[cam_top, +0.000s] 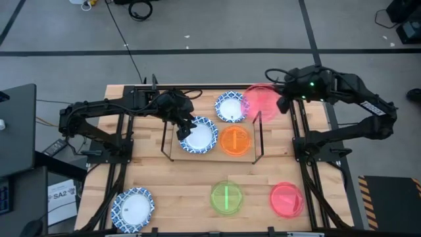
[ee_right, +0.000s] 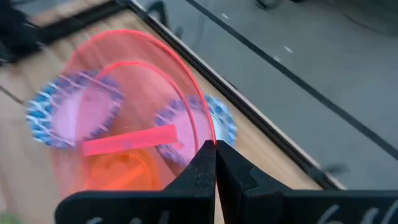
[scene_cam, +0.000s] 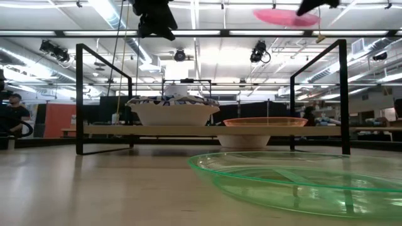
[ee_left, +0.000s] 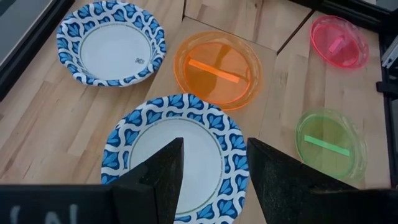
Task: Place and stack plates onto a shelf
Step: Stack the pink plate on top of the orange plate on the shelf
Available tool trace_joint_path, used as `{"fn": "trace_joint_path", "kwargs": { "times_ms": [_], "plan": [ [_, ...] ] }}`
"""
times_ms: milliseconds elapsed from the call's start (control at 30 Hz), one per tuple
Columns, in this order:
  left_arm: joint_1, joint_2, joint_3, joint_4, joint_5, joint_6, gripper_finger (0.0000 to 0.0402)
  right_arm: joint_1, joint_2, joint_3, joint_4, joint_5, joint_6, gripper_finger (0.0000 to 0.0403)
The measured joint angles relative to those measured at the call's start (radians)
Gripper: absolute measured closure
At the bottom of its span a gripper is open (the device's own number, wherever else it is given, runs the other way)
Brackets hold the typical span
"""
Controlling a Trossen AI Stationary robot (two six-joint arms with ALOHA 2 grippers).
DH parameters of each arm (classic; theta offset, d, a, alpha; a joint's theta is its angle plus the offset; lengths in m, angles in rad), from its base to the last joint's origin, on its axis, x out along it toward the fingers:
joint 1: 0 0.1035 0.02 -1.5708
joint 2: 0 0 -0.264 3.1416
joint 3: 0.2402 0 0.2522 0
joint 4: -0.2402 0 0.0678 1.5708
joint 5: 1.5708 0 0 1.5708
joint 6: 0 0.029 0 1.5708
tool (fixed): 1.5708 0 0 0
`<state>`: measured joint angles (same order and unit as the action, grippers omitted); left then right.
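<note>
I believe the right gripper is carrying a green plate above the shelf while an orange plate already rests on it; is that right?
Not quite: the plate the right gripper holds is red-pink, as the right wrist view shows. The green plate lies on the table. The orange plate does rest on the shelf.

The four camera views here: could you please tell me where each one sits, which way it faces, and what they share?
High view: above the table, looking straight down; both arms show, the left hand over the shelf.
Low view: at tabletop height, looking level past the green plate; both arms dip in from above.
Left wrist view: above the blue-rimmed plate, with the left hand's open fingers in front.
Right wrist view: behind the right hand, shut on the pink plate.
All views show the orange plate.
</note>
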<state>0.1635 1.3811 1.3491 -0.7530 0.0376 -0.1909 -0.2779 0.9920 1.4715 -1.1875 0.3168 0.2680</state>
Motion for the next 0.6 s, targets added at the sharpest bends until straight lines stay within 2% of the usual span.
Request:
{"fn": "trace_joint_path", "kwargs": {
  "times_ms": [233, 600],
  "plan": [
    [0.000, 0.000, 0.000, 0.000, 0.000, 0.000, 0.0219, 0.000, 0.122, 0.000, 0.150, -0.119, -0.112, 0.0396],
    [0.000, 0.000, 0.000, 0.000, 0.000, 0.000, 0.0219, 0.000, 0.339, 0.000, 0.165, -0.227, -0.226, 0.0396]
  ]
}}
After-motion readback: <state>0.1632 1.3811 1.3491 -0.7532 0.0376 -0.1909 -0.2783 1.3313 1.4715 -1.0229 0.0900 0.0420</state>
